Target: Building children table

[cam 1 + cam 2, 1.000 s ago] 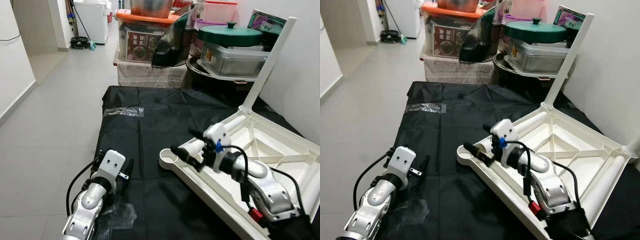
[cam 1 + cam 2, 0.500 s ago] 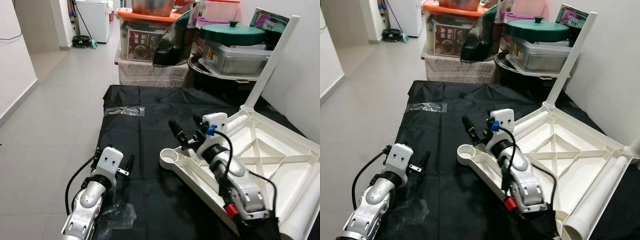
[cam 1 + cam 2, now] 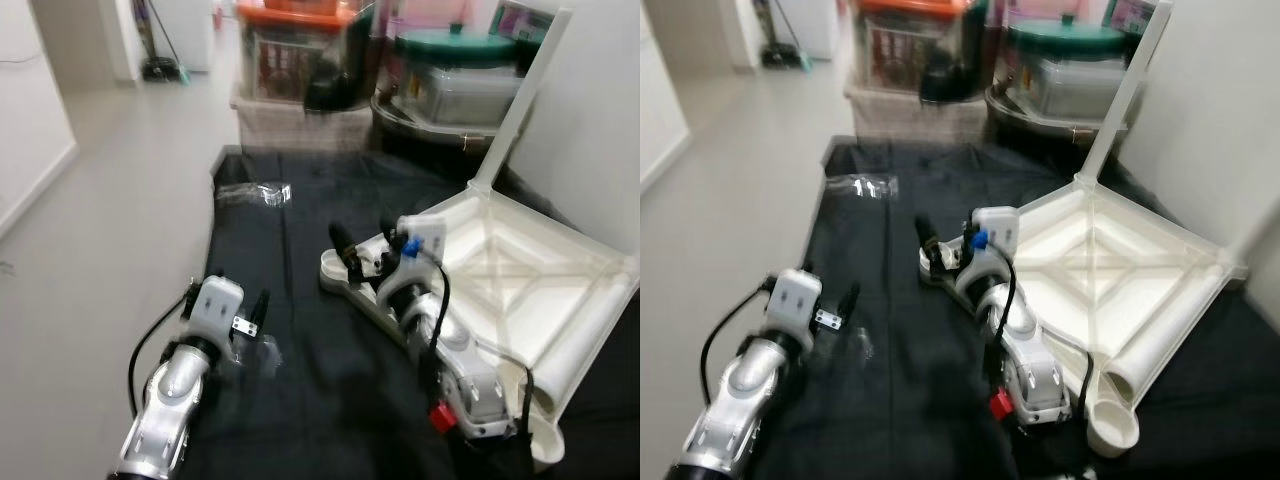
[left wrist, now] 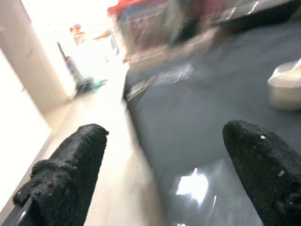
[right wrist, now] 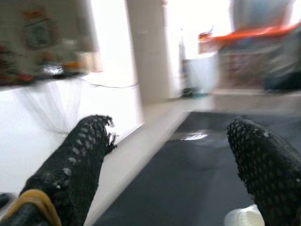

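Observation:
The white plastic table [image 3: 500, 270] lies upside down on a black cloth [image 3: 300, 340]. One leg [image 3: 520, 100] stands up from its far corner, and a loose leg [image 3: 1165, 335] lies along its right edge. My right gripper [image 3: 362, 245] hovers open just above the near-left corner socket [image 3: 335, 268], its fingers [image 5: 80, 155] wide apart and the socket's rim [image 5: 244, 216] below them. At the left, my left gripper [image 4: 164, 179] is open and low over the cloth, apart from the table corner [image 4: 284, 87].
Clear plastic bags lie on the cloth, one far left [image 3: 252, 192] and one by my left arm [image 3: 258, 350]. Stacked storage boxes [image 3: 300, 60] and a green-lidded pot [image 3: 460, 45] stand behind. A white wall rises at the right, and tiled floor [image 3: 90, 200] spreads left.
The whole picture has shifted and blurred, so the camera moved. My right arm has shifted a little, keeping its gripper near the corner socket. The left arm has also moved.

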You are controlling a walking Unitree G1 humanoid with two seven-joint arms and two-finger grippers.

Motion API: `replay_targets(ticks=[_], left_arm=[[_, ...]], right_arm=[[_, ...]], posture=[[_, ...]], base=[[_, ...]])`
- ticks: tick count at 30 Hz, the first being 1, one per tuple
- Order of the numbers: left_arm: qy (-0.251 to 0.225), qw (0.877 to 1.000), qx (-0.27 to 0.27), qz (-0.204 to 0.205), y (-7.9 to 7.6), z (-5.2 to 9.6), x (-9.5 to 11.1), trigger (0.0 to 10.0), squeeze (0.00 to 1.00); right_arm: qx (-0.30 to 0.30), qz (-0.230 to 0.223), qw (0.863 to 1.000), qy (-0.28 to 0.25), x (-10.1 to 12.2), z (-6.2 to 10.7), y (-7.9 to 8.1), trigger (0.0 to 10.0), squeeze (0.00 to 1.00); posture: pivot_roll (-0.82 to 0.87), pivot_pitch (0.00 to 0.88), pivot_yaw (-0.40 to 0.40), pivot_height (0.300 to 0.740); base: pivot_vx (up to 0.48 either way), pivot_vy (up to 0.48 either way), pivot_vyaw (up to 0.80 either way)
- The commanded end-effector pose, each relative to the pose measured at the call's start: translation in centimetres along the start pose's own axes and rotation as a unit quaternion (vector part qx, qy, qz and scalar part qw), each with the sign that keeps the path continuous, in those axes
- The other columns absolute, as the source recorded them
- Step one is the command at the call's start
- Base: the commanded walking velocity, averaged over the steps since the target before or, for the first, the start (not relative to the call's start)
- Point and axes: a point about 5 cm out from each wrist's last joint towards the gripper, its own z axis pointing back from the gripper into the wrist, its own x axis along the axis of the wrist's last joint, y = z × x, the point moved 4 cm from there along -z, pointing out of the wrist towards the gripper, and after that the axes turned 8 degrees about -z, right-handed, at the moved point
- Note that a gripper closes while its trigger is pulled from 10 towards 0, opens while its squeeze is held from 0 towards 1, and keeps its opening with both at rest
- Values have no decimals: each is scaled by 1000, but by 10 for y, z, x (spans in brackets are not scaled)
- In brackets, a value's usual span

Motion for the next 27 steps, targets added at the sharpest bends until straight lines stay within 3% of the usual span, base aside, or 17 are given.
replay_targets(ticks=[1, 10, 15, 22, 27], left_arm=[[-10, 1000, -6, -4, -3, -8, 8, 10000, 0], [-18, 1000, -22, -4, -12, -12, 15, 10000, 0], [-14, 999, -33, -9, -7, -5, 10, 10000, 0], [-22, 998, -50, -14, -10, -4, 11, 10000, 0], [-21, 998, -55, -17, -12, -4, 11, 10000, 0]], right_arm=[[-13, 12, 1000, -6, 7, -1, -5, 10000, 0], [-47, 18, 999, -3, 4, 3, -15, 10000, 0], [-85, 58, 994, -29, 13, 10, -28, 10000, 0], [-105, 62, 992, -28, 11, 20, -37, 10000, 0], [-106, 58, 992, -24, 8, 23, -37, 10000, 0]], posture=[[32, 0, -67, 740], [39, 0, -66, 740], [40, 0, -56, 740], [39, 0, -47, 740], [37, 0, -37, 740]], base=[[0, 0, 0], [0, -158, 0], [0, -480, 0], [0, -480, 0], [0, -384, -640]])
